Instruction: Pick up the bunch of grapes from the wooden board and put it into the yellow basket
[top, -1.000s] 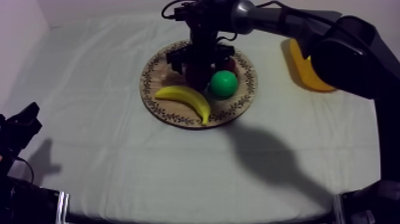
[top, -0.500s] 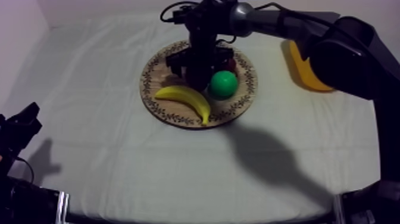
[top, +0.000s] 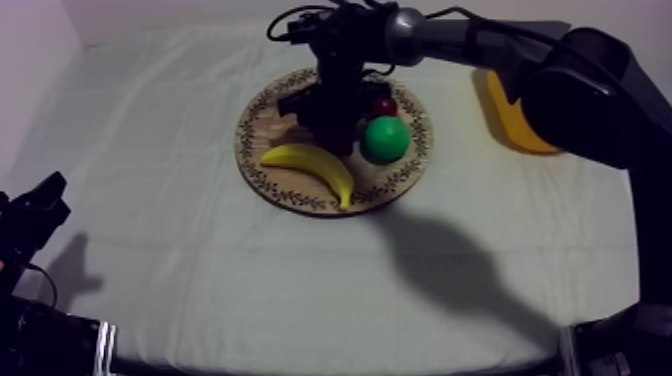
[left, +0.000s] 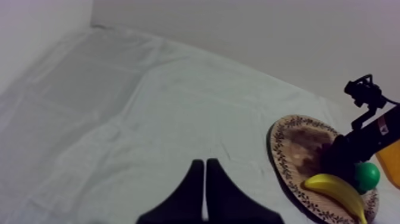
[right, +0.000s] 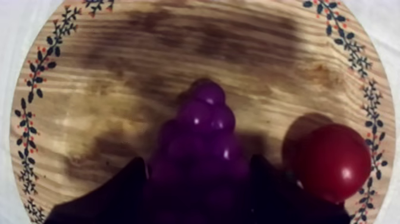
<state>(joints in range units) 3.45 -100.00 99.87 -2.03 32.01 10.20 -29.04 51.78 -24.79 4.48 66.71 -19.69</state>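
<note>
The purple bunch of grapes (right: 202, 137) lies on the round wooden board (right: 89, 89), and my right gripper (right: 200, 170) is shut on it, one black finger (right: 113, 199) pressed against each side. In the top view my right gripper (top: 335, 108) stands over the middle of the board (top: 258, 150), with the dark grapes (top: 336, 130) under it. The yellow basket (top: 516, 118) sits at the right side of the table, partly behind my right arm. My left gripper (left: 204, 162) is shut on nothing and rests low at the left (top: 38, 212).
On the board also lie a banana (top: 312, 166) at the front, a green pear (top: 384, 139) right of the grapes, and a small red fruit (right: 334, 161) close beside my right finger. Open cloth stretches between the board and my left gripper.
My right gripper has come down slightly over the board. The green pear has shifted a little to the right and back. The left arm has not moved.
</note>
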